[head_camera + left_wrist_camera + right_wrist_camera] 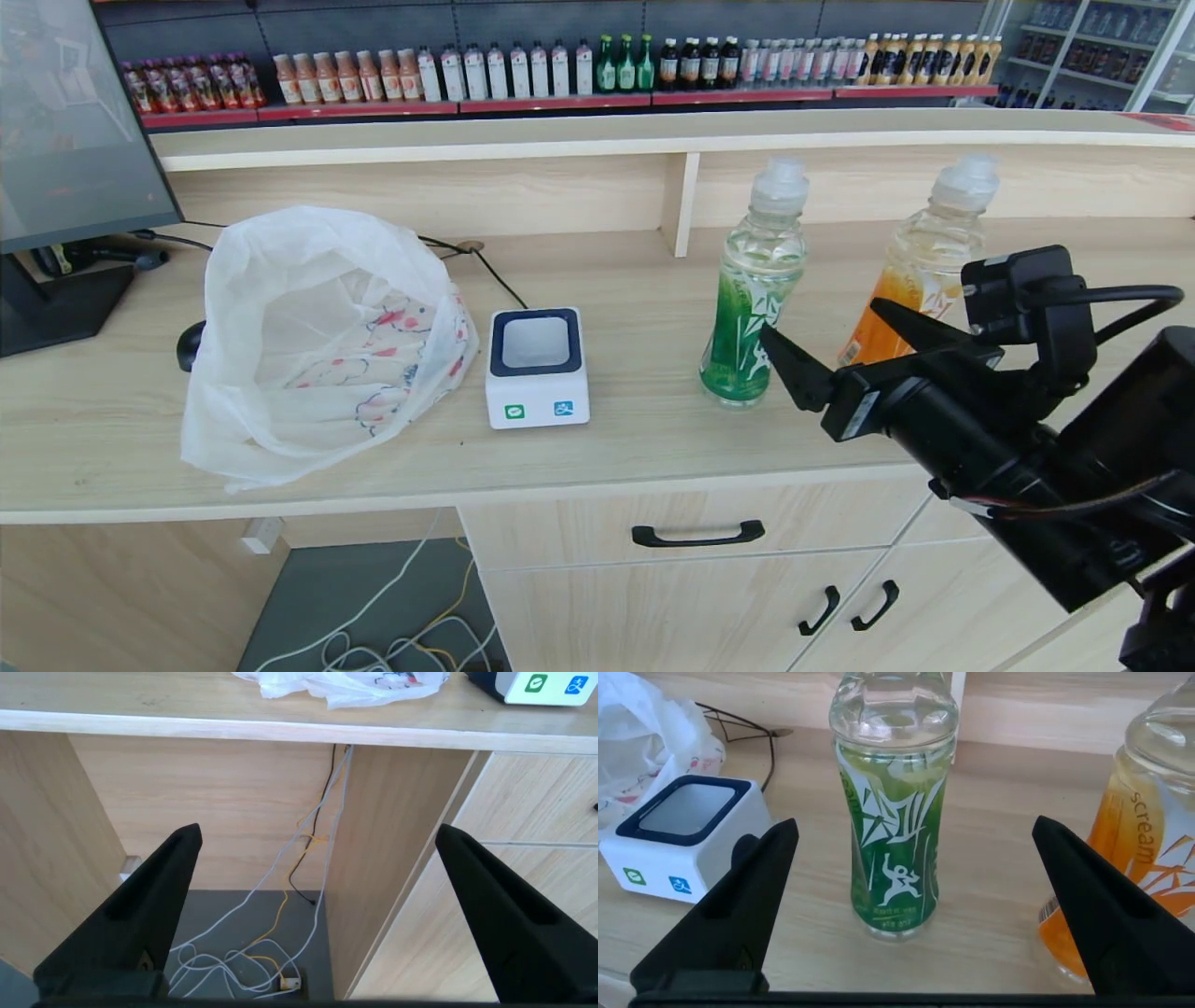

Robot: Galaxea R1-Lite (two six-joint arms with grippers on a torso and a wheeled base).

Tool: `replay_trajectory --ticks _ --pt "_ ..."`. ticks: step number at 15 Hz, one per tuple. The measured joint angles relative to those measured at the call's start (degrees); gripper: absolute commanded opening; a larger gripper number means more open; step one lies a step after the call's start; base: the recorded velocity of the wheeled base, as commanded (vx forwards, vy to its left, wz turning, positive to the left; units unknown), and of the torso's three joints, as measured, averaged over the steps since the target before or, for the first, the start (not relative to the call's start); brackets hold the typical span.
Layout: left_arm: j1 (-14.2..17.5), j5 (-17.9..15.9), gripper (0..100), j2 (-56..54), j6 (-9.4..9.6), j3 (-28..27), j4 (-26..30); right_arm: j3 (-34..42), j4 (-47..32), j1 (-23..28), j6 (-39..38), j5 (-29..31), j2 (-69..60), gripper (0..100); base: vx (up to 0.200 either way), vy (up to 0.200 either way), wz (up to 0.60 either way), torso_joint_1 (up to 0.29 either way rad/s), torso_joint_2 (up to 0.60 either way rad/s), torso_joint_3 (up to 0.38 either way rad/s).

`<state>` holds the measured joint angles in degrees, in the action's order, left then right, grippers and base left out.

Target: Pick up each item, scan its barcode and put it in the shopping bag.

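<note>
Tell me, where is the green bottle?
The green bottle stands on the counter in the head view, between the white scanner to its left and the orange bottle to its right.

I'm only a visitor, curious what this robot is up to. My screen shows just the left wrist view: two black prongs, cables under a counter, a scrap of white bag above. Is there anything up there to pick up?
Observer: Yes. A green-labelled bottle stands upright on the counter, right of the white scanner.
Operator: Just that one?
Observer: No, an orange-labelled bottle stands further right, apart from it.
Operator: And the other arm?
Observer: The right gripper is open, empty, aimed at the green-labelled bottle.
</note>
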<state>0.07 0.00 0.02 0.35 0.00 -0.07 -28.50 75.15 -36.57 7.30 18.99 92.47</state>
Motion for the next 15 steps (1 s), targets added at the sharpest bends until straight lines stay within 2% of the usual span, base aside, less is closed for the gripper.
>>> replay_trajectory --ticks 6,15 --pt "0.0 0.02 100 0.0 0.0 0.0 0.0 -6.96 -0.27 0.11 0.0 1.01 5.06 100 0.0 0.0 0.0 0.0 0.0 0.0" --pt "0.0 0.02 100 0.0 0.0 0.0 0.0 -12.24 -0.3 0.72 0.22 2.38 10.42 100 0.0 0.0 0.0 0.0 0.0 0.0"
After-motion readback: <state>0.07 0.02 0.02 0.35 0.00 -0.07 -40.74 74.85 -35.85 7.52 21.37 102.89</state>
